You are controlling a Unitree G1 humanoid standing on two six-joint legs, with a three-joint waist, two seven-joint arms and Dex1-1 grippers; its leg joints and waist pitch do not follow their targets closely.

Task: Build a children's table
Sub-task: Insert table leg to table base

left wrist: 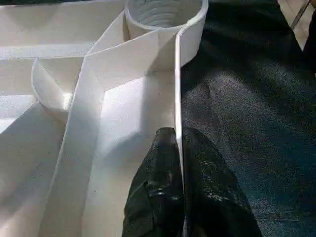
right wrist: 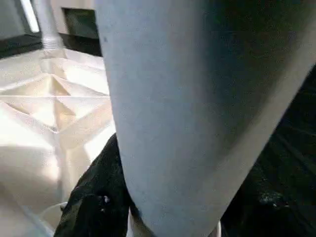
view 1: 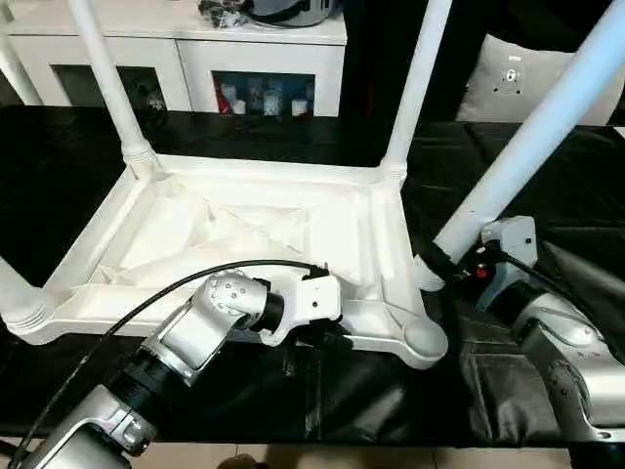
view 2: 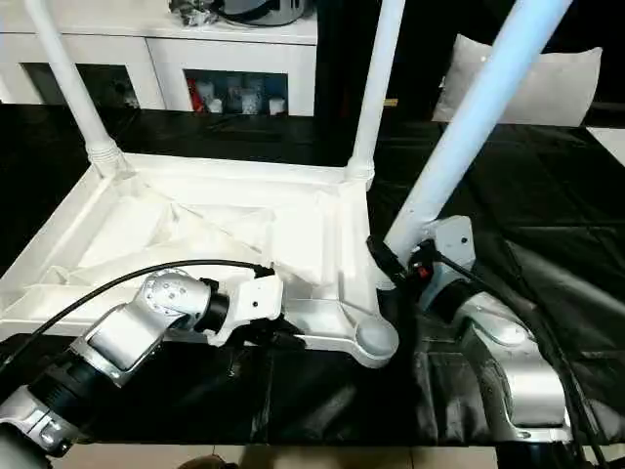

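While the children's table [view 1: 244, 234] lies upside down on a counter [view 1: 59, 156] draped in black cloth, its ribbed underside faces up and three white legs stand in corner sockets: two at the far corners and one at the near left corner. The left pincer [left wrist: 178, 187] is clenched on the thin near rim of the tabletop, one black finger on each side of the wall, just beside the open near right corner socket [view 1: 426, 338]. The right pincer [view 1: 433, 262] grasps the fourth leg [view 1: 547, 127] near its lower end. That leg tilts up and to the right, its base close above the open socket. A white cabinet [view 1: 186, 54] with glass doors stands behind the counter.
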